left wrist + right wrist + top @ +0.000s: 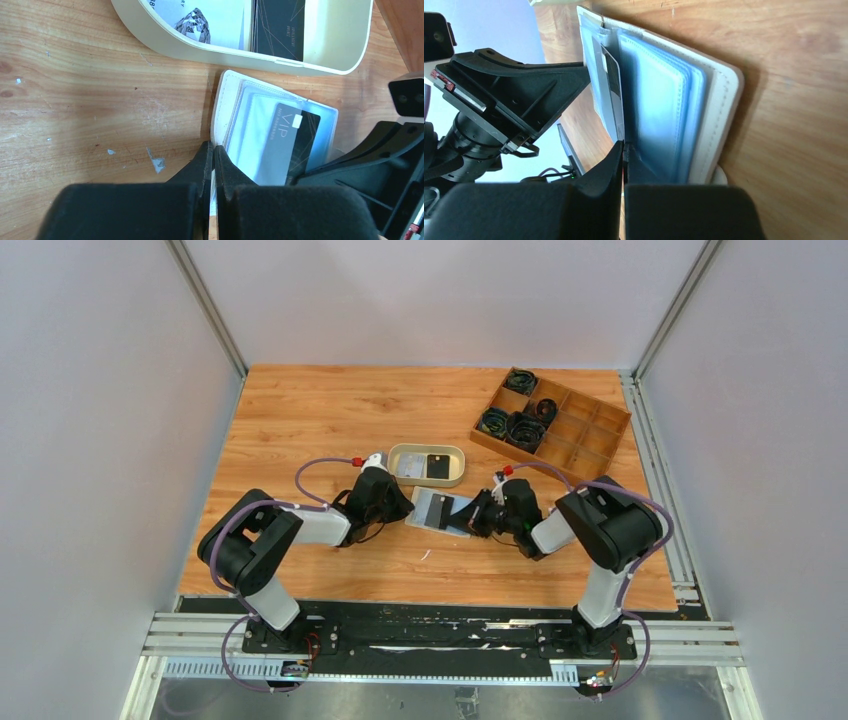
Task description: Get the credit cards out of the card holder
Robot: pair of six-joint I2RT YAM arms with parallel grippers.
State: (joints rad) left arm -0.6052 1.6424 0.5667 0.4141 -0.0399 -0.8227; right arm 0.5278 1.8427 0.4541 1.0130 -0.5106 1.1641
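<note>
Reaching inward from their bases at the near edge of the table, both arms meet at the card holder, which lies open and flat on the wood between them. The left gripper has its fingers pressed together on the cream edge of the holder's left leaf, with a pale sliver of it showing between them. Opposite it, the right gripper has its fingers closed on the lower edge of a black credit card. That card stands partly out of the holder's translucent blue sleeves, its VIP lettering showing. Just beyond the holder, nearly touching its far edge, sits an oval cream dish holding a white card and a dark card side by side. Farther back and to the right, a wooden tray with compartments carries coiled cables in several of its left cells.
</note>
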